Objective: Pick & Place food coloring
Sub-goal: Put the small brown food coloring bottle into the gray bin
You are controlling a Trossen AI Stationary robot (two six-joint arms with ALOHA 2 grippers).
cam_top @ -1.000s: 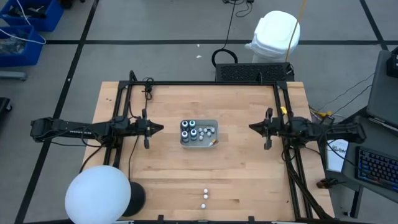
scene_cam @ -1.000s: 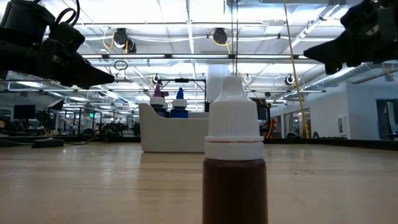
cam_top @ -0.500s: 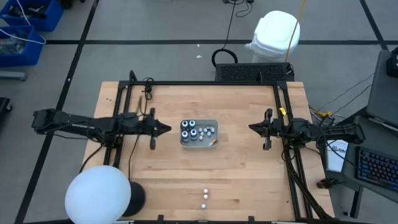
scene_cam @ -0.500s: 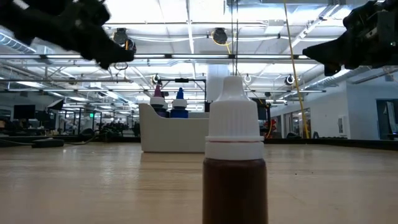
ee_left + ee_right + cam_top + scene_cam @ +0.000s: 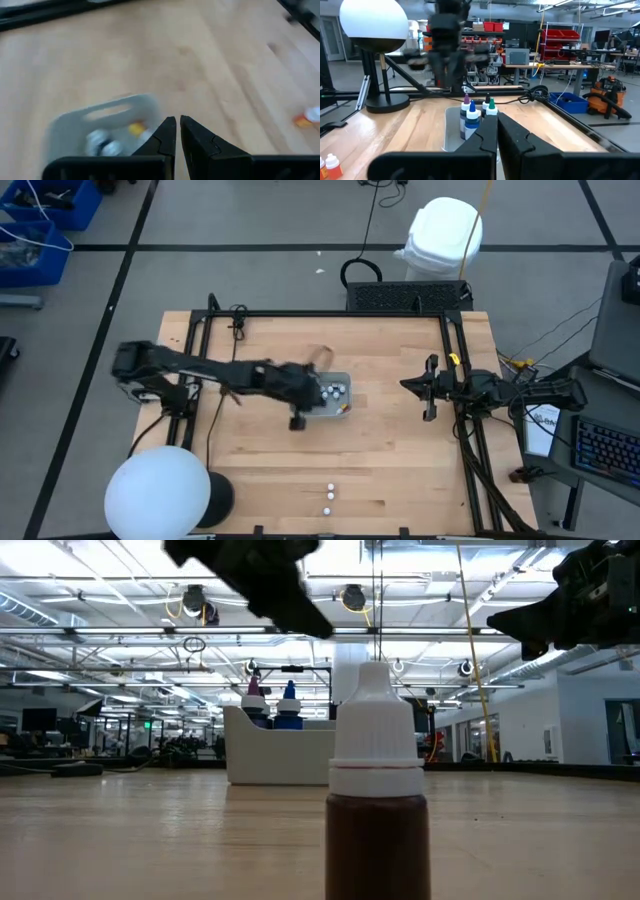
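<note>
While the left gripper (image 5: 297, 423) hangs over the near-left corner of the tray (image 5: 335, 409), jaws almost together and empty, the food coloring (image 5: 333, 391) stands upright inside just beyond it, far nearer than the shut right gripper (image 5: 430, 415).

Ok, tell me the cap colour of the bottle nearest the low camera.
White, on the brown bottle; clearest in the low view.

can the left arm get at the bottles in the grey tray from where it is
Probably yes. The left hand is already over the tray with nothing between it and the bottles, but its fingers are nearly shut and would have to open first.
</note>
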